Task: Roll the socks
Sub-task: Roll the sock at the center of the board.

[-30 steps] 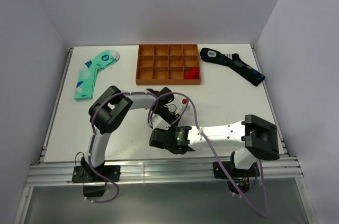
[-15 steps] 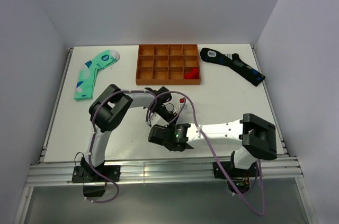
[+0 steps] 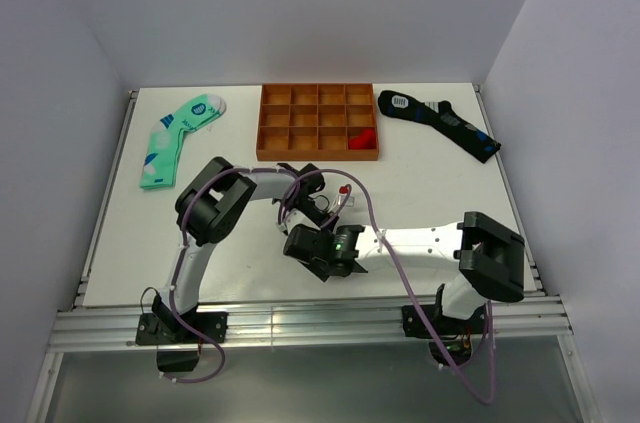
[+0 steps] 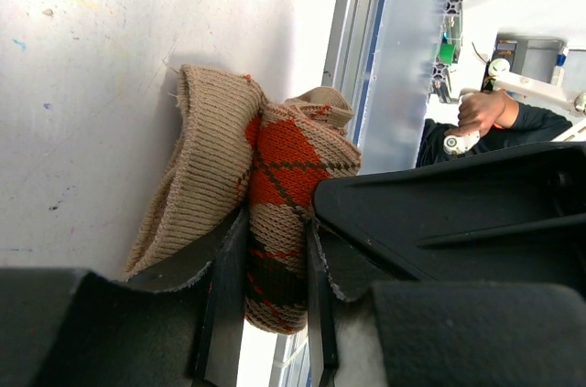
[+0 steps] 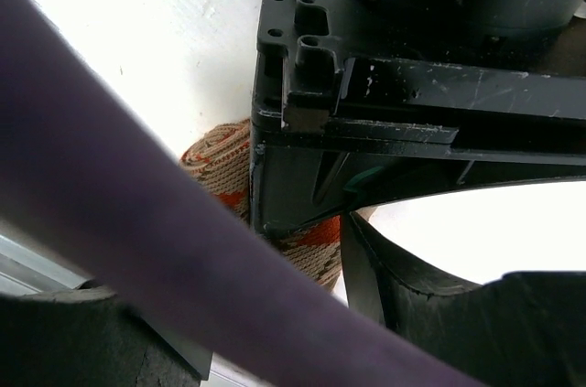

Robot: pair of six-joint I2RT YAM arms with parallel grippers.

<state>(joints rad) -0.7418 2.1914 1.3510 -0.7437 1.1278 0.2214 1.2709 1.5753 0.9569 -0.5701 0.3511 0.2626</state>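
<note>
Left wrist view: the argyle sock (image 4: 215,154) is seen bunched on the table (image 4: 110,58), just beside the front rail (image 4: 366,67), w/ the ribbed tan cuff folded to one side and the orange-diamond part doubled up next to it. The left gripper (image 4: 277,222) is closed narrowly on the diamond part, i.e. that fold is pinched btwn both fingers; the cuff lies outside the grip. The right gripper (image 3: 305,246) is about half open just beside it. Nothing is seen clamped by it in the right wrist view, though much is masked by a purple cable (image 5: 137,222) and the other arm's body. From the top cam the sock is hidden under both wrists, approx. mid-table toward the front edge.

Handling, as judged: the knit is taken to be light, soft and floppy, w/ no stiffness to keep a roll shut. It can be squeezed firmly w/o damage. Slip is unlikely given the ribbing, but the layers prob. spring open if released. A hold is best taken across the whole doubled thickness, and the loose cuff edge pinched separately for pulling over the bundle.
</note>
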